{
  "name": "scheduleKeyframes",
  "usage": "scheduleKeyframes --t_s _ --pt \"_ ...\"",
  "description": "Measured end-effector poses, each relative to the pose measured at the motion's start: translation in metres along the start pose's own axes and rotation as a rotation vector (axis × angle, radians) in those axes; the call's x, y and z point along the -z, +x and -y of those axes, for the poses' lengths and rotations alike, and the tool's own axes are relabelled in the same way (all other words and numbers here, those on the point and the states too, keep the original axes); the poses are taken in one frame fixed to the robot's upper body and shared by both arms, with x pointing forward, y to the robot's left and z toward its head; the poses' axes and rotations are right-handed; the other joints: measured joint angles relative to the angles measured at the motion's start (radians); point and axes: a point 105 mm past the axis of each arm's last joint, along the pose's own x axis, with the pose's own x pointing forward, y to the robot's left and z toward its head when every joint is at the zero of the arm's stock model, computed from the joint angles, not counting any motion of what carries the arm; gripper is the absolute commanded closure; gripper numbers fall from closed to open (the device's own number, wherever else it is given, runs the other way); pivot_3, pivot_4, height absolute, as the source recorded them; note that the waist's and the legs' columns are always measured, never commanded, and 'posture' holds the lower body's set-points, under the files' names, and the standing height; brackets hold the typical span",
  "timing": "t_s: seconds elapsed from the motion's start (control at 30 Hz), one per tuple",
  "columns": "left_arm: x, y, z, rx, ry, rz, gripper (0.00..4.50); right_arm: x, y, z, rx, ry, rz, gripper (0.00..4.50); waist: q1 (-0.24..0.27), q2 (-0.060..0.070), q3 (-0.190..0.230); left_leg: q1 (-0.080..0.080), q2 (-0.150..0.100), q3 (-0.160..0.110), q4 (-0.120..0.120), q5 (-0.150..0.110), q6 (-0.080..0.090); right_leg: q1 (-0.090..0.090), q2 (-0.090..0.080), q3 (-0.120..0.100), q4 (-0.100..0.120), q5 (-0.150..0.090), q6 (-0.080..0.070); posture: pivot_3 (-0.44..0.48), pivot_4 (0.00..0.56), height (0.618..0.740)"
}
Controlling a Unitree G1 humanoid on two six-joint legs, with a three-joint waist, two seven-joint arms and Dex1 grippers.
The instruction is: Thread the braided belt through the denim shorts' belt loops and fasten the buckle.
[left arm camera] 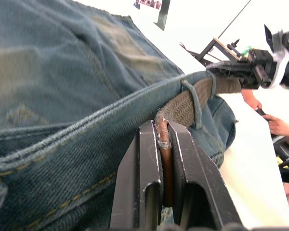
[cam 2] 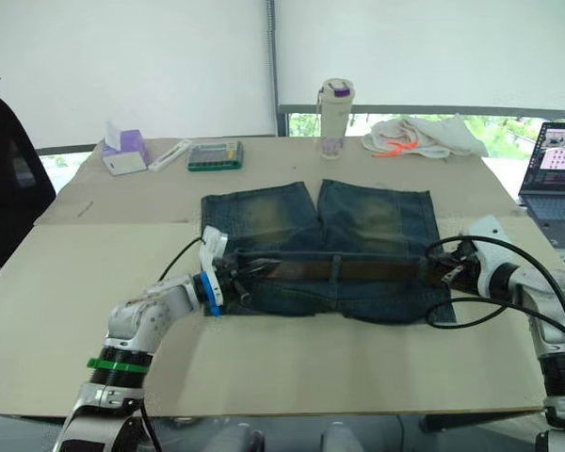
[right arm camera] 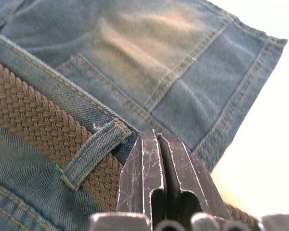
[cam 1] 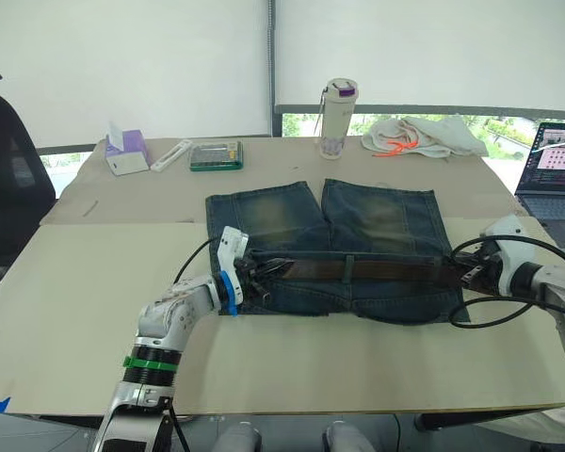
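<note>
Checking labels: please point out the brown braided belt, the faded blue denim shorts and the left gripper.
brown braided belt (cam 1: 377, 271), left eye view, mid-strap.
faded blue denim shorts (cam 1: 381, 218), left eye view, leg panel.
left gripper (left arm camera: 165, 159), left wrist view, between fingertips.

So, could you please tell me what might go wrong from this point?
The left gripper pinches only the thin end of the brown braided belt, so it may slip out. The right gripper is shut beside a blue denim belt loop of the faded denim shorts; pulling could bunch the waistband.
</note>
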Motion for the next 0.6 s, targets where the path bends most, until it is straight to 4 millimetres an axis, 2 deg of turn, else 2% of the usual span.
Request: scheduleKeyframes --t_s 0.13,0.27,0.43,0.6 --pt "-0.012 0.000 0.011 0.040 0.052 0.024 4.50 0.002 0.000 0.001 0.011 0.000 -0.002 4.42 -0.006 0.000 0.000 0.000 0.000 0.000 0.000 0.000 0.000 0.000 0.000 0.000 0.000 0.000 0.000 0.000 0.150 0.740" --pt "-0.015 -0.001 0.017 0.072 0.055 0.035 4.50 0.001 0.001 0.000 0.022 0.018 0.014 4.42 -0.006 0.000 0.000 0.000 0.000 0.000 0.000 0.000 0.000 0.000 0.000 0.000 0.000 0.000 0.000 0.000 0.150 0.740" --pt "-0.004 -0.004 0.023 0.110 -0.019 0.024 4.50 0.002 0.002 0.000 0.026 0.036 0.013 4.42 -0.006 0.000 0.000 0.000 0.000 0.000 0.000 0.000 0.000 0.000 0.000 0.000 0.000 0.000 0.000 0.000 0.150 0.740" --pt "0.003 0.006 0.032 0.137 -0.043 0.021 4.50 0.003 0.004 -0.001 0.036 0.062 0.014 4.42 -0.002 0.000 0.000 0.000 0.000 0.000 0.000 0.000 0.000 0.000 0.000 0.000 0.000 0.000 0.000 0.000 0.150 0.740"
